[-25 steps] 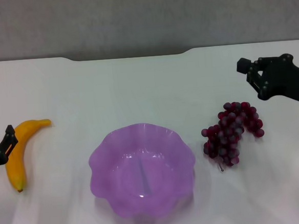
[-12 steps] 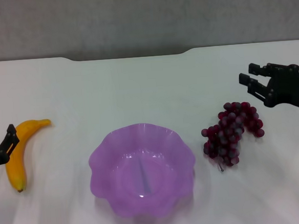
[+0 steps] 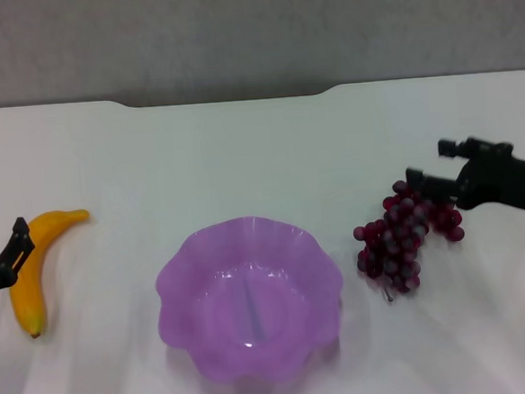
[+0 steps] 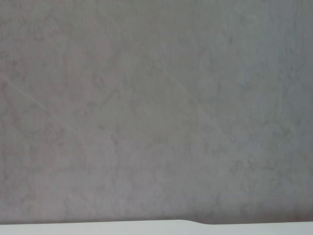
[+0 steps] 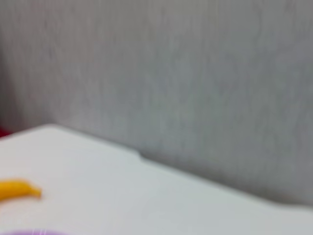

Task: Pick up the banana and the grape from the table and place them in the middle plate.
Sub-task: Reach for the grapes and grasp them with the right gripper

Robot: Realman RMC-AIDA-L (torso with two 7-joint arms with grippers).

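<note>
Since the earlier frames the right gripper (image 3: 427, 169) had dropped lower and swung in toward the grape (image 3: 406, 233); its two dark fingers stood spread apart, holding nothing, one fingertip just at the bunch's far upper edge, the other farther back over the table (image 3: 241, 153); whether it actually touched the grapes could not be told. Meanwhile the left gripper (image 3: 17, 243) had stayed at the left edge of the head view, beside the banana (image 3: 35, 268); how far its fingers were open could not be told, but it gripped nothing; the banana lay flat on the white surface, well left of the middle plate (image 3: 249, 296); the grape lay just right of that plate's scalloped rim; the plate itself held no fruit.
</note>
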